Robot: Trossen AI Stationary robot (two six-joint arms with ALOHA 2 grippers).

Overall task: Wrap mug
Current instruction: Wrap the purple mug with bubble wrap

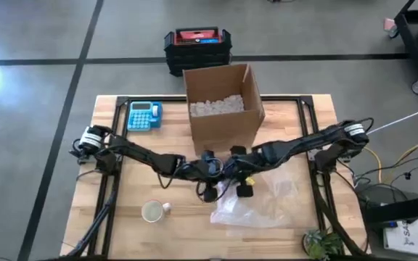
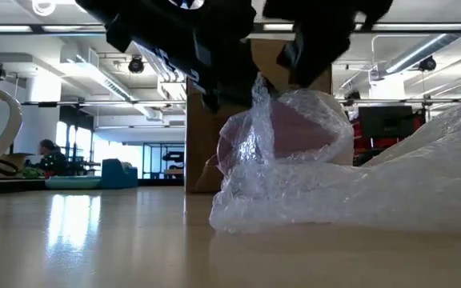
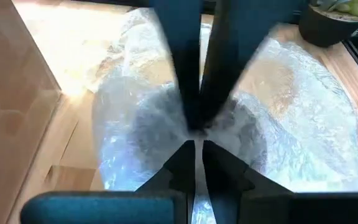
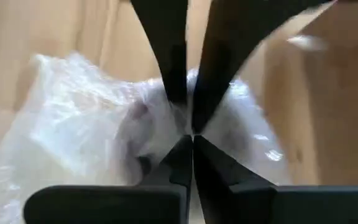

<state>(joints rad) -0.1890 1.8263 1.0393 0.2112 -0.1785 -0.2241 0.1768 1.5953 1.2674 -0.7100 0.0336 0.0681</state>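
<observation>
Left gripper (image 1: 210,194) and right gripper (image 1: 245,190), centre of high view, both pinch clear bubble wrap (image 2: 334,188) around pinkish mug (image 2: 294,132). You risk tearing wrap or unwrapping mug if arms pull apart.

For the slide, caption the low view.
Both grippers, left and right, pinch bubble wrap bunched around a pink mug before a cardboard box.
</observation>
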